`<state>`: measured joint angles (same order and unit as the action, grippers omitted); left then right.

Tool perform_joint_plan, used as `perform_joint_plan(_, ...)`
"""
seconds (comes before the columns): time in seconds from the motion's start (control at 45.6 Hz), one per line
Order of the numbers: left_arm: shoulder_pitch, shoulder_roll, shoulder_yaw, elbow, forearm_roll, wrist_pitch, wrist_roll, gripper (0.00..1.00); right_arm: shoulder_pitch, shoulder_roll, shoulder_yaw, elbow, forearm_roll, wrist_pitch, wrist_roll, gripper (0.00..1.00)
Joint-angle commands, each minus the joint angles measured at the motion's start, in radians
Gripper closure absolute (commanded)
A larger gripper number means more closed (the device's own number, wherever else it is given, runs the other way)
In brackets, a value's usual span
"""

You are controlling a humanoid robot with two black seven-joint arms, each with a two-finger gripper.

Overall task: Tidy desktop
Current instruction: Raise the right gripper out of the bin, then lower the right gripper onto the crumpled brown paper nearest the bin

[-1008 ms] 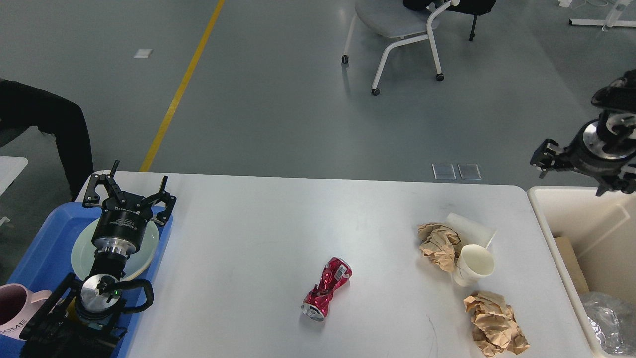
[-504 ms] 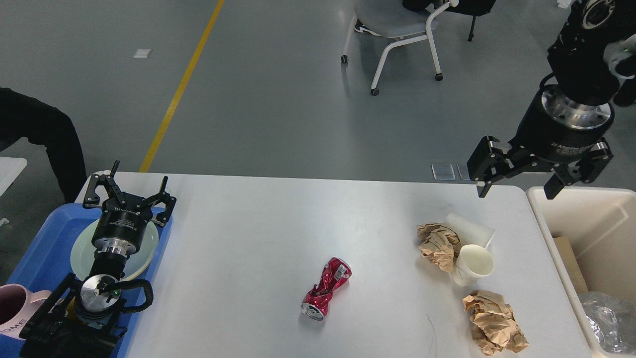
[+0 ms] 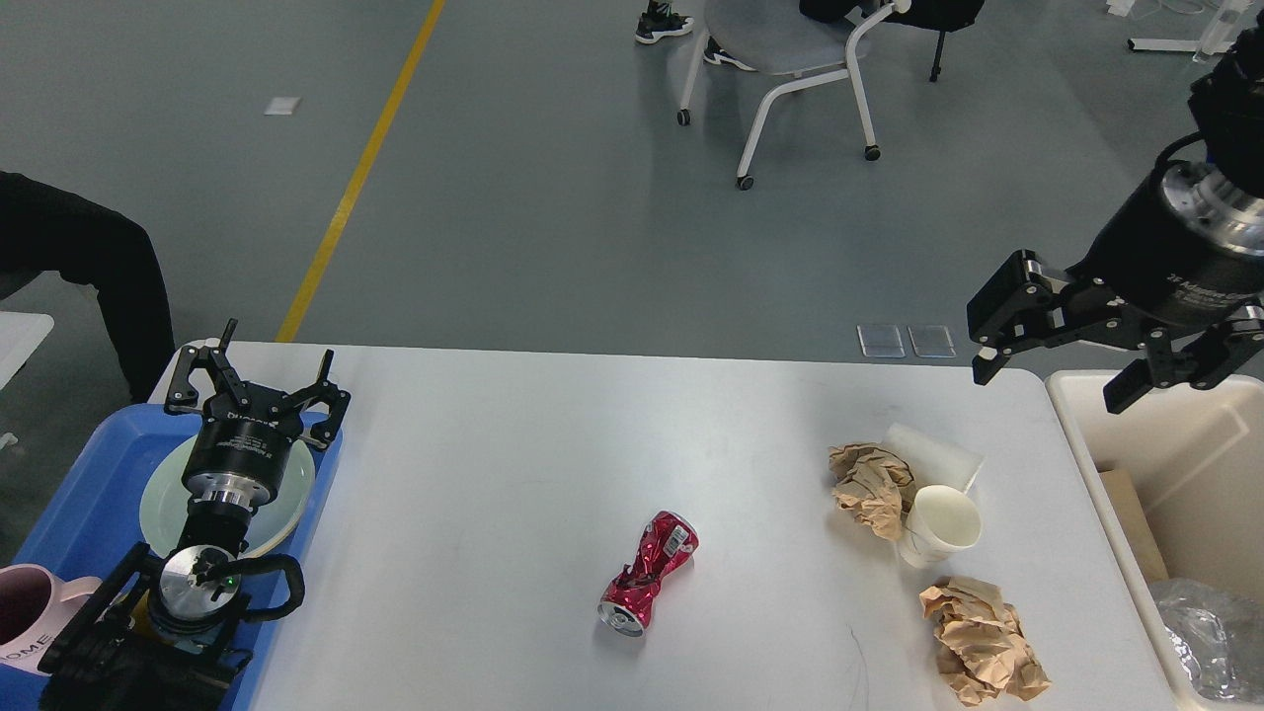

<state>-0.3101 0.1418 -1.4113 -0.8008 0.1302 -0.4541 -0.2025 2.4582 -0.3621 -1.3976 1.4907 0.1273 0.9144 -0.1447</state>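
The white desktop (image 3: 553, 434) holds a crushed red can (image 3: 647, 573) near the front middle. At the right lie two crumpled brown paper balls (image 3: 871, 488) (image 3: 981, 642), a white paper cup (image 3: 938, 525) standing upright and a second white cup (image 3: 936, 452) on its side. My right gripper (image 3: 1049, 380) is open and empty, high over the desktop's far right corner, next to the beige bin (image 3: 1165, 425). My left gripper (image 3: 255, 380) is open and empty above the blue tray (image 3: 89, 484) at the left.
The blue tray holds a pale green plate (image 3: 163, 504) and a pink mug (image 3: 30, 612). The beige bin holds cardboard and clear plastic (image 3: 1210, 632). A wheeled chair (image 3: 790, 59) and a person's feet are beyond the desktop. A dark-clothed person (image 3: 79, 257) sits at the far left.
My right arm rose and moved across near the desktop's far right corner, then shifted slightly right and tilted. Left arm and objects have not moved.
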Motion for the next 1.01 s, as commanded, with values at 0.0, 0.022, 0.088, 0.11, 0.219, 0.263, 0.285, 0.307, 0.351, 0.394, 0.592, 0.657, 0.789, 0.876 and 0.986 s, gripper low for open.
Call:
perform_joint_plan(0.0,0.000,0.001,0.002,0.000,0.000,0.000,0.000,0.04,0.001,0.002,-0.041,-0.001,0.000,-0.009,0.074,0.04)
perform_joint_plan(0.022,0.000,0.001,0.000,0.000,-0.001,0.000,0.000,0.04,-0.002,0.000,-0.037,-0.003,-0.002,-0.014,0.074,0.04)
perform_joint_plan(0.088,-0.001,0.001,0.000,0.000,0.000,0.000,0.000,0.04,-0.019,-0.006,-0.034,-0.003,0.000,-0.025,0.074,0.04)
perform_joint_plan(0.11,0.000,-0.001,0.000,0.000,0.000,0.000,0.000,0.04,-0.028,-0.011,-0.034,-0.003,0.000,-0.025,0.074,0.04)
perform_joint_plan(0.219,0.000,0.001,0.000,0.000,0.000,0.000,0.000,0.04,-0.097,-0.055,-0.035,-0.012,0.000,-0.032,0.074,0.04)
perform_joint_plan(0.263,-0.001,0.001,0.000,0.000,0.000,0.000,0.000,0.04,-0.143,-0.083,-0.037,-0.023,-0.005,-0.038,0.073,0.04)
perform_joint_plan(0.285,-0.001,0.001,0.000,0.000,0.000,0.000,0.000,0.04,-0.168,-0.099,-0.035,-0.029,-0.006,-0.046,0.071,0.04)
perform_joint_plan(0.307,-0.001,-0.001,0.000,0.000,0.000,0.000,0.000,0.04,-0.191,-0.118,-0.035,-0.035,-0.011,-0.058,0.071,0.04)
perform_joint_plan(0.351,0.000,0.001,0.000,0.000,0.000,0.000,0.000,0.04,-0.235,-0.144,-0.034,-0.038,-0.020,-0.090,0.071,0.04)
perform_joint_plan(0.394,0.000,0.001,0.000,0.000,0.000,0.000,0.000,0.04,-0.271,-0.159,-0.034,-0.038,-0.026,-0.126,0.071,0.04)
perform_joint_plan(0.592,0.000,0.001,0.002,0.000,0.000,0.000,0.000,0.04,-0.484,-0.190,0.009,-0.038,-0.031,-0.276,0.070,0.04)
perform_joint_plan(0.657,0.000,0.001,0.002,0.000,0.000,0.000,0.000,0.04,-0.576,-0.205,0.072,-0.038,-0.031,-0.353,0.070,0.04)
perform_joint_plan(0.789,0.000,0.001,0.002,0.000,0.000,0.000,0.000,0.04,-0.755,-0.196,0.164,-0.041,-0.032,-0.528,0.068,0.04)
perform_joint_plan(0.876,0.000,-0.001,0.002,0.000,0.000,0.000,0.000,0.04,-0.820,-0.195,0.187,-0.044,-0.032,-0.623,0.068,0.03)
perform_joint_plan(0.986,-0.001,-0.001,0.002,0.000,0.000,0.000,0.000,0.04,-0.881,-0.186,0.190,-0.070,-0.028,-0.695,0.066,0.00)
